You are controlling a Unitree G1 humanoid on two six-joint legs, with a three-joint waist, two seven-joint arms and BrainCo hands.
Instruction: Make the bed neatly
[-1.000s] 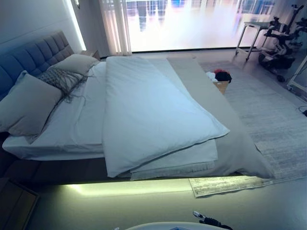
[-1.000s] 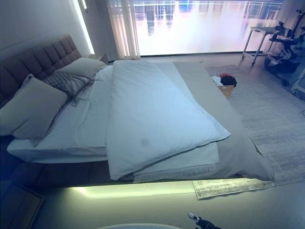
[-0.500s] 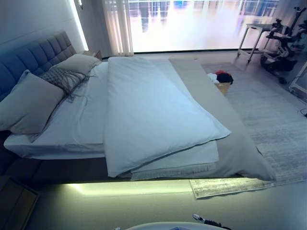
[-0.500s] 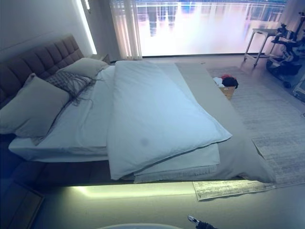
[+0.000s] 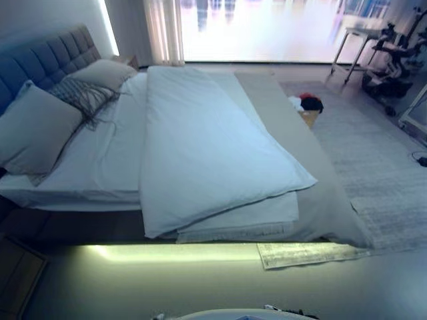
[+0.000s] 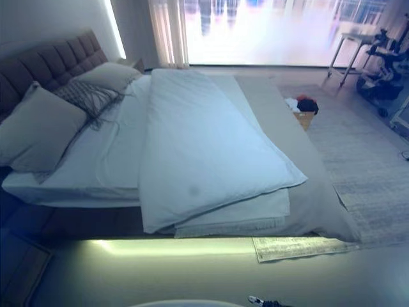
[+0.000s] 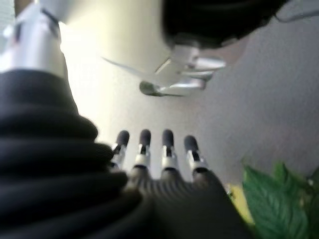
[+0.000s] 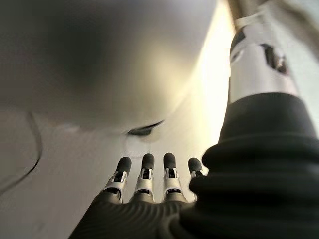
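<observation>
The bed lies across the middle of the eye views, its tufted headboard on the left. A white duvet lies folded lengthwise down the bed, and its near corner hangs over the front edge. Under it a grey bedspread drapes off the foot end. Two plain pillows and a knitted cushion rest by the headboard. My left hand shows only in its wrist view; my right hand also shows at the bottom edge of the eye views. Both have straight fingers, hold nothing, and point down at the floor.
A basket of clothes stands on the rug beyond the foot of the bed. A side table and exercise gear stand at the far right. A nightstand sits at the lower left. A green plant leaf is near my left hand.
The whole picture has shifted, with the bed now slightly higher and further left, so the camera has moved. The bedding itself has not moved.
</observation>
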